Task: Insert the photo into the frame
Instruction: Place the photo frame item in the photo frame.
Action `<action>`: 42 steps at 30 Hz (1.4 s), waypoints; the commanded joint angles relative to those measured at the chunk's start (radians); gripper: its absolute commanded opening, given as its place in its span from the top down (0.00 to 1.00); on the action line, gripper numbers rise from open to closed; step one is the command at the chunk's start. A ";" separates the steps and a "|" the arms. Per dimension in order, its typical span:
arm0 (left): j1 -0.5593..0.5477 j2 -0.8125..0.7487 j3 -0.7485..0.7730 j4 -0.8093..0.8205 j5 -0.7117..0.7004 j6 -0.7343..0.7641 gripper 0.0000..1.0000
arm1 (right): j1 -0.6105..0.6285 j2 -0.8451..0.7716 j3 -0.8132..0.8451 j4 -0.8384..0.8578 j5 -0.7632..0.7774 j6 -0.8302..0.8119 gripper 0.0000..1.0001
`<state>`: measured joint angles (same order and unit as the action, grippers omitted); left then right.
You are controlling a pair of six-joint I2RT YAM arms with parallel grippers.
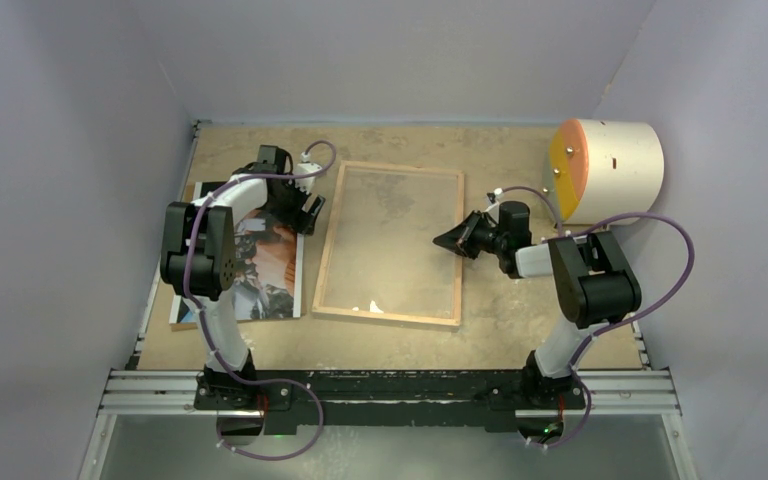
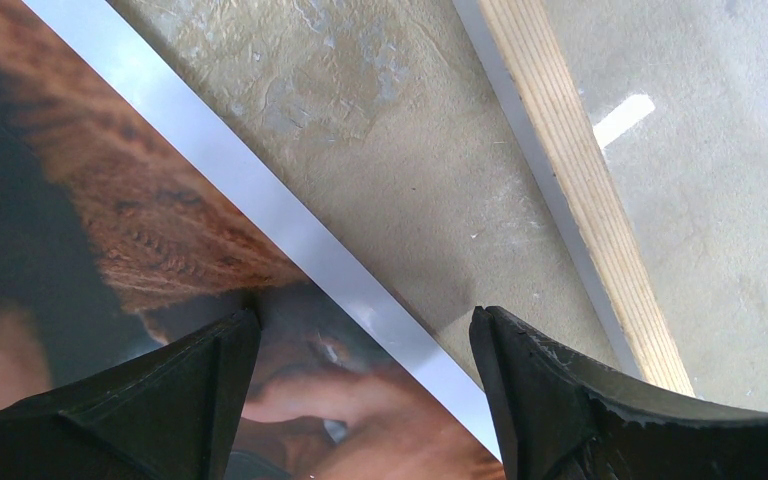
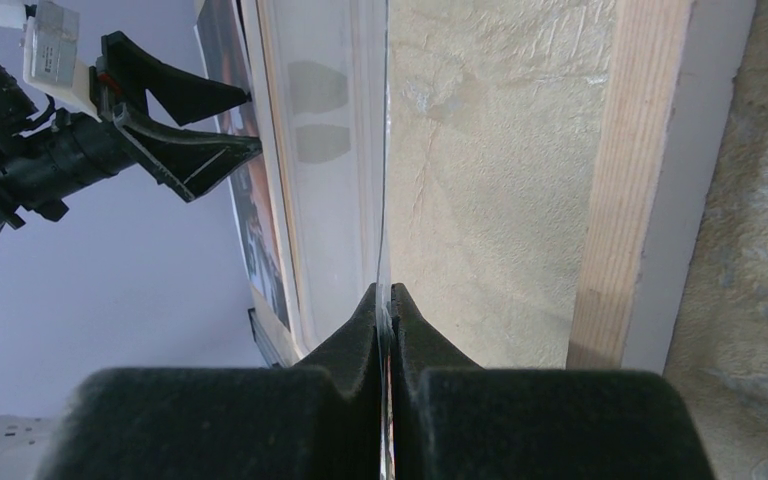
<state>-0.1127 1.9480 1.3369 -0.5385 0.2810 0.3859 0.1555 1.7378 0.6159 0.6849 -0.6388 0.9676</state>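
On my far right, in the corner of the table (image 1: 505, 150), a white drum (image 1: 620, 165) lies on its side, its orange end (image 1: 568, 172) turned to the left. Pale lilac walls (image 1: 60, 140) close three sides. A metal rail (image 1: 400, 392) runs along the near edge.

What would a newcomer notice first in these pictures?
The large frame lies wood side up mid-table, the right gripper shut on its clear pane. At left, the open left gripper straddles the white edge of the glossy photo. A cream, orange-faced drum sits far right.

Table (image 1: 520, 315) — frame (image 1: 390, 243), photo (image 1: 272, 268), cylinder (image 1: 615, 168)
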 commanded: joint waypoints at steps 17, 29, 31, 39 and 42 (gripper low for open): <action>-0.070 0.038 -0.046 0.016 0.018 -0.011 0.17 | -0.017 0.017 -0.007 0.223 -0.022 0.065 1.00; -0.107 0.049 -0.070 0.028 0.010 -0.006 0.17 | -0.001 0.062 -0.046 0.529 -0.105 0.175 1.00; -0.107 0.048 -0.067 0.025 0.009 -0.004 0.17 | 0.001 0.059 -0.050 0.587 -0.124 0.193 1.00; -0.107 0.043 -0.064 0.020 0.004 -0.004 0.17 | 0.002 0.071 -0.042 0.547 -0.114 0.168 1.00; -0.107 0.042 -0.062 0.018 0.001 -0.003 0.17 | 0.001 0.076 -0.031 0.467 -0.097 0.117 1.00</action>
<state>-0.2043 1.9484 1.3106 -0.4702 0.2379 0.3862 0.1505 1.8023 0.5667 1.1755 -0.7361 1.1404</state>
